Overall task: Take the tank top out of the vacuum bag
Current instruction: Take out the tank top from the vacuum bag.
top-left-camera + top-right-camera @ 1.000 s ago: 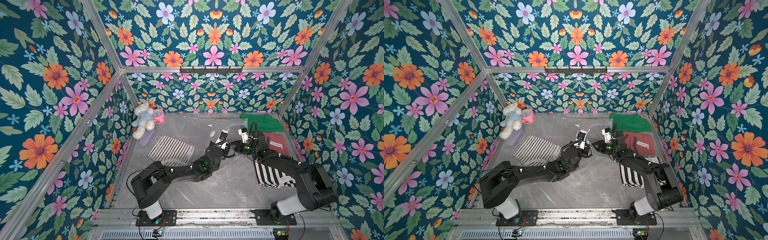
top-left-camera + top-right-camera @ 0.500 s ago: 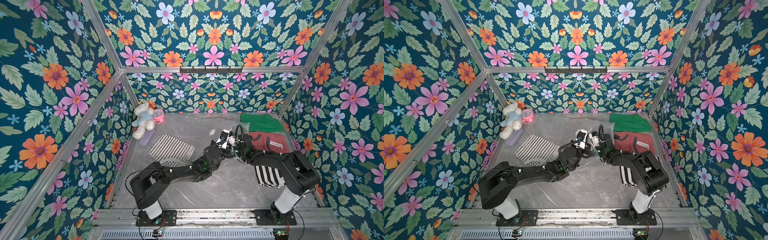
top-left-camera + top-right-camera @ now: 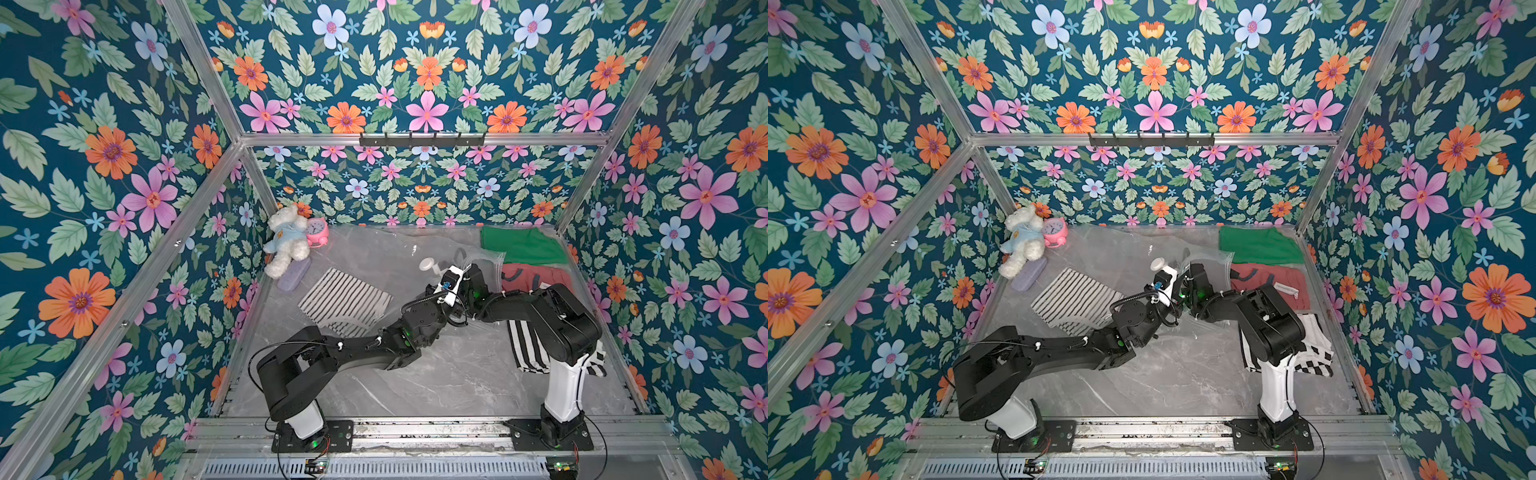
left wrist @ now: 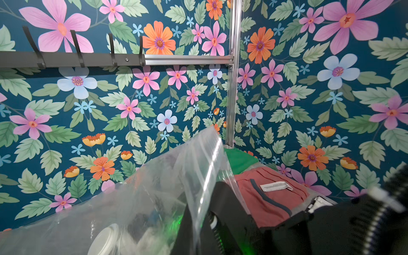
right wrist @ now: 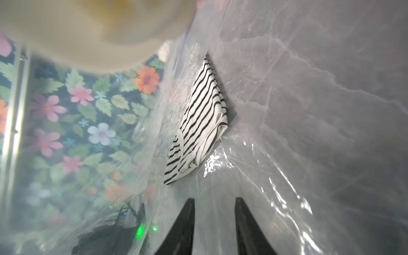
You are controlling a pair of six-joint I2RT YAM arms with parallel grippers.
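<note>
Folded inward toward the middle of the grey marbled desk (image 3: 457, 382), the right arm (image 3: 552, 316) has been brought beside the left arm (image 3: 374, 345) at the mouth of the transparent crinkly plastic vacuum bag (image 3: 374, 253), and the right jaws have been parted, with nothing between them. The left jaws are closed, seemingly on the bag's upper sheet, which is held lifted near the round white valve cap (image 3: 427, 264). The folded white tank top with thin black stripes (image 5: 199, 123) is seen inside the bag, well ahead of the right jaws. Loose film could be clamped instead of fabric, so that the bag is dragged along; the lifted sheet could be dropped by the left jaws over the opening; the close-set wrists could be knocked together
</note>
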